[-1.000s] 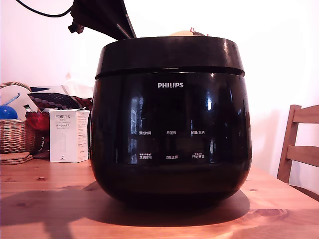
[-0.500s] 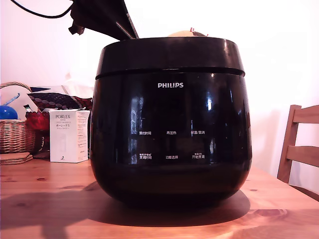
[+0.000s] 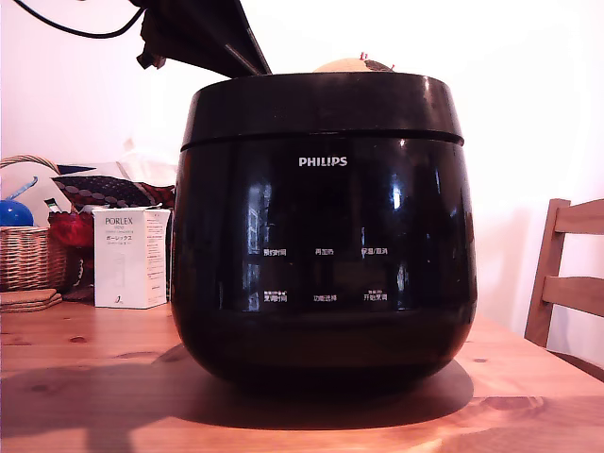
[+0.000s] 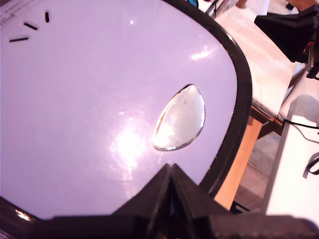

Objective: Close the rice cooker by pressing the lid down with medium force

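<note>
— Count for the table (image 3: 85, 387)?
— One table, one cooker (image 3: 321, 245), one lid (image 3: 321, 102).
— Printed on the front?
— One logo (image 3: 323, 161). Six button labels (image 3: 326, 252), in two rows of three.
— On top, seen from the wrist?
— Three slots (image 4: 31, 25), one oval window (image 4: 179, 118).
— Gripper (image 4: 169, 172) count?
— One.
— Off to the exterior view's left?
— One white box (image 3: 130, 257), one basket (image 3: 26, 257), one blue round thing (image 3: 13, 213), one red thing (image 3: 68, 229). Also a stack of flat mats (image 3: 28, 300), number unclear.
— Anything else?
— One chair (image 3: 566, 278), one cable (image 3: 66, 28).
</note>
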`<state>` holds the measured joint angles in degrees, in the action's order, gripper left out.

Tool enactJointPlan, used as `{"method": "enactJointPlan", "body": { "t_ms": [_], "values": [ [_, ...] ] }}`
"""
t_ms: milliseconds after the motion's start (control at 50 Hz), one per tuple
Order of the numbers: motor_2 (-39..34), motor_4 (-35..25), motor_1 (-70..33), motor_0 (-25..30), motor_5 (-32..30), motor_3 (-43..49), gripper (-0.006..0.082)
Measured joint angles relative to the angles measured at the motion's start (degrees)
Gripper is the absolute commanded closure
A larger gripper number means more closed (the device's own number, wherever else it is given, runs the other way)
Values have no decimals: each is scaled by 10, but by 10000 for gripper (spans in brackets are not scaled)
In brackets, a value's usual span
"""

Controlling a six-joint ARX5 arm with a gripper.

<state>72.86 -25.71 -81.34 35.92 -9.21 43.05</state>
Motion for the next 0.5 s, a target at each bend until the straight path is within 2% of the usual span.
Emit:
{"method": "enactJointPlan", "body": {
  "t_ms": [500],
  "values": [
    [-16,-2,2,1,0,-44,788]
  ]
}}
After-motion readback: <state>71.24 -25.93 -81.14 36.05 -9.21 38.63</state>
